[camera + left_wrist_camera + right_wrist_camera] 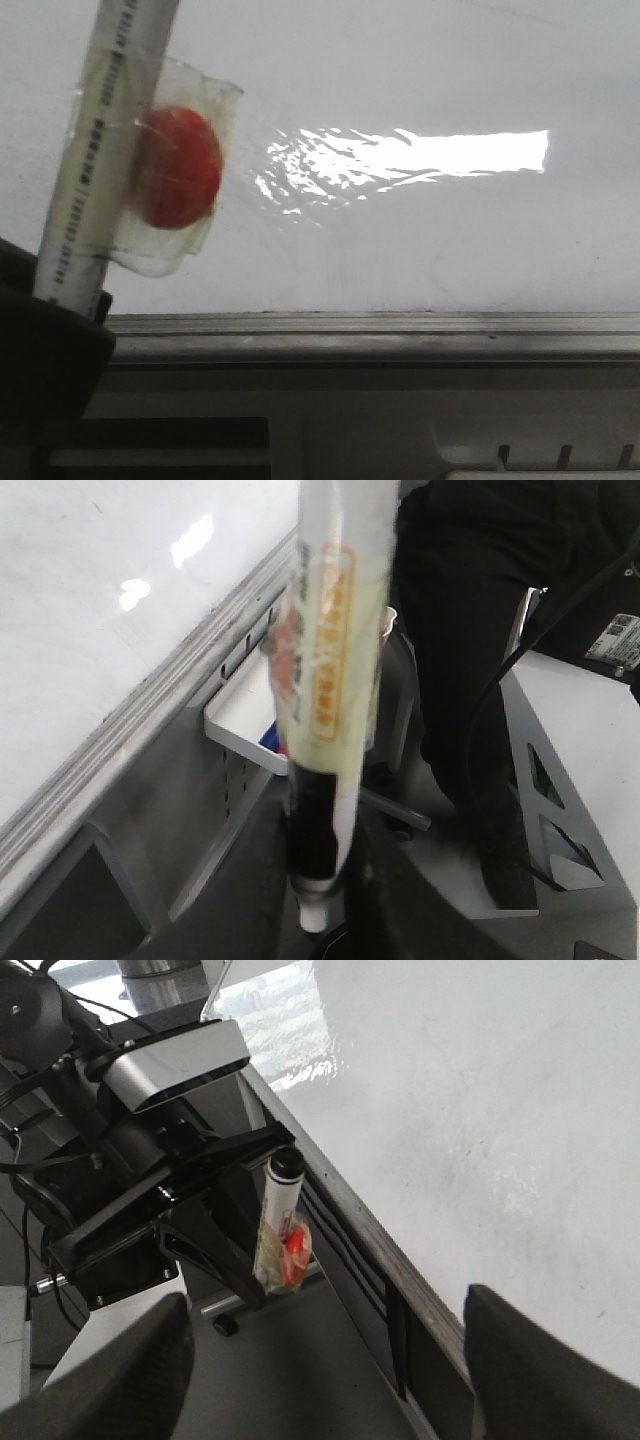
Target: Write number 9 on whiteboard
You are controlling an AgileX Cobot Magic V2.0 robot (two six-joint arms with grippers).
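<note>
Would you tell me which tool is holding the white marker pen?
The left tool clamps the white marker pen with taped red pad; the right tool stands open and empty.

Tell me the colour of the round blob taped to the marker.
Red, under clear yellowish tape on the white marker; the blob shows best in the front view.

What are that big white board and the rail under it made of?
The whiteboard looks like a glossy coated panel: it throws a sharp window glare, though the core is hidden. The rail looks like brushed grey metal, probably aluminium, with long straight ridges and a dull sheen.
</note>
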